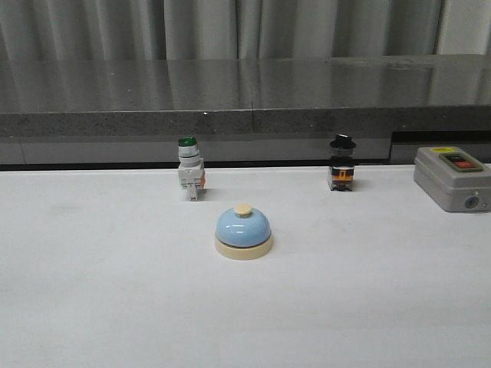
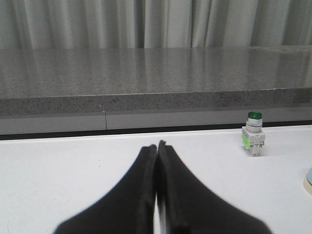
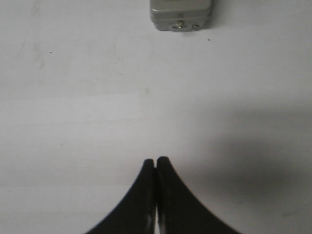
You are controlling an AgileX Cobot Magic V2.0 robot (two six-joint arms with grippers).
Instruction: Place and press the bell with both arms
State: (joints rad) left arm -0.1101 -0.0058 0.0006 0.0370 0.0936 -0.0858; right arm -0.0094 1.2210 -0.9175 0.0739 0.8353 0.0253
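Light-blue dome bell [image 1: 243, 232] with cream button sits mid-counter [image 1: 92, 291], untouched. Left end effector [image 2: 157, 145] and right end effector [image 3: 155, 160] both pressed together; better spread wide, then grip the cream base squarely.

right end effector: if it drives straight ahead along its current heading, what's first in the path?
Most likely the bare white table top. The right end effector is shut and points steeply down at it, short of the grey box. The box sits slightly off its centreline, and depth is unclear, so a graze or near miss is possible.
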